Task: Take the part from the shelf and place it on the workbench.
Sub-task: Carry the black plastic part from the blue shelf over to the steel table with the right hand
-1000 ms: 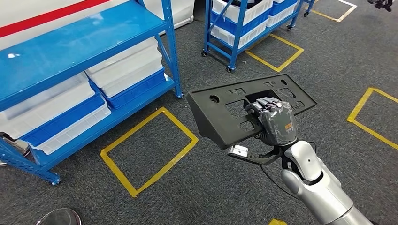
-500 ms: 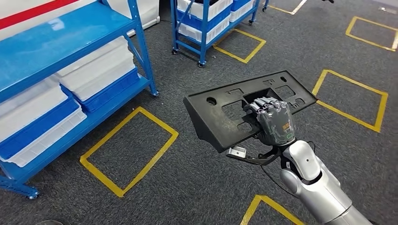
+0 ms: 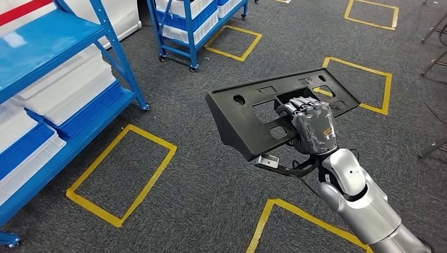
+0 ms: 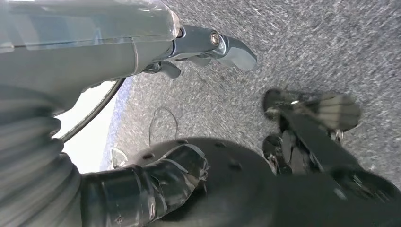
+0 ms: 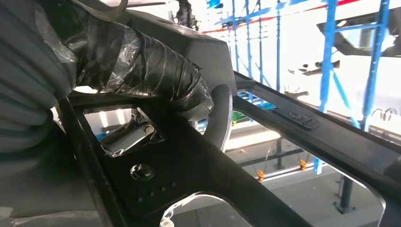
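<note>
The part (image 3: 248, 121) is a long black plastic panel with several cut-outs, tilted in the air over the grey carpet. My right hand (image 3: 311, 129) grips it through a cut-out near its middle, fingers curled over the panel's bar. In the right wrist view the taped thumb (image 5: 142, 66) presses on the black panel (image 5: 189, 175), and one of my metal fingers shows through an opening. My left hand (image 4: 61, 71) hangs over the carpet with its fingers apart and nothing in it.
A blue shelf rack (image 3: 113, 47) with white and blue bins stands at the left. A second wheeled blue rack (image 3: 195, 21) stands further back. Yellow taped squares (image 3: 121, 174) mark the carpet. Dark chair or stand legs (image 3: 435, 52) show at the right edge.
The whole picture has shifted left, so the camera has turned away from the shelf. My right hand keeps its hold on the panel, held the same way.
</note>
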